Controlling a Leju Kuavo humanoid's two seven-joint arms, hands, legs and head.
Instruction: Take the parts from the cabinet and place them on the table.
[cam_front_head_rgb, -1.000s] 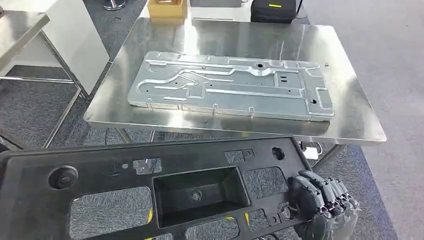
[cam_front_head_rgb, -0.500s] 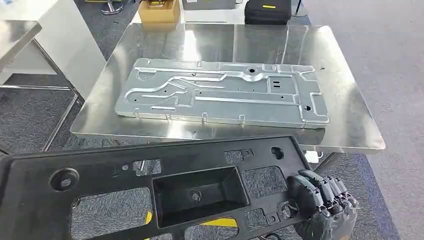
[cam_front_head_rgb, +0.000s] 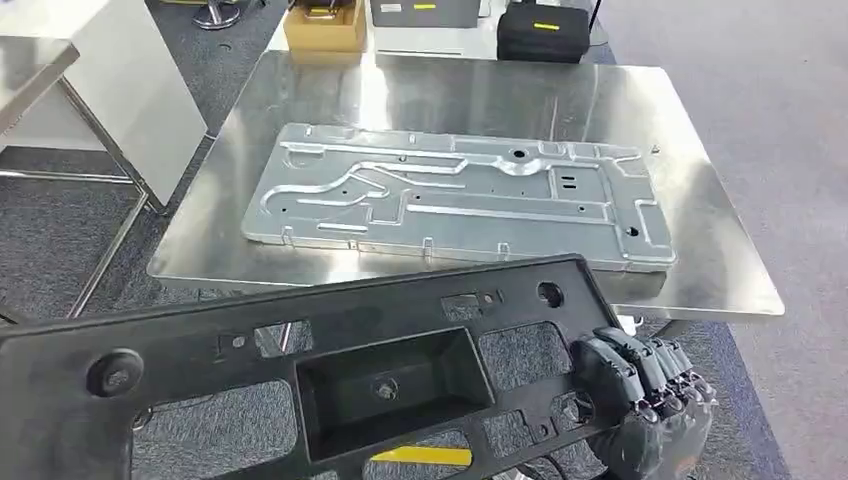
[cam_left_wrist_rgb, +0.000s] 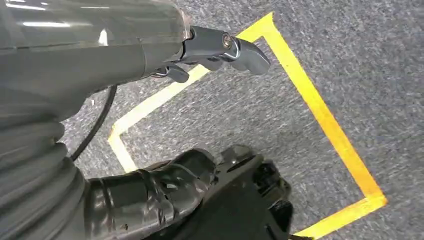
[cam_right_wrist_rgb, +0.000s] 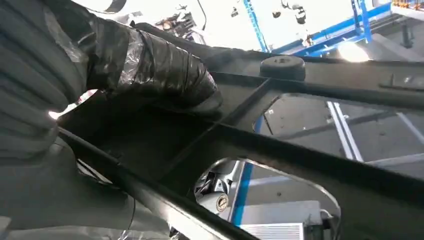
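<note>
Since earlier, black plastic frame (cam_front_head_rgb: 330, 370) tilts up nearer steel table (cam_front_head_rgb: 700, 260)'s edge, ahead of right hand (cam_front_head_rgb: 640, 395) grasping it; left hand (cam_left_wrist_rgb: 165, 192) hangs open.

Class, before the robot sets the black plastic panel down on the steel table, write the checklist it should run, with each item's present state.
1. Right robot hand grips the black panel at its end: ok.
2. Left robot hand holds the panel's other end: not ok, it hangs open in the left wrist view.
3. Panel over the steel table: not ok, it is short of the near edge.
4. Free space on the table: not ok, the metal plate covers the middle.
5. Panel level: cannot tell.
</note>
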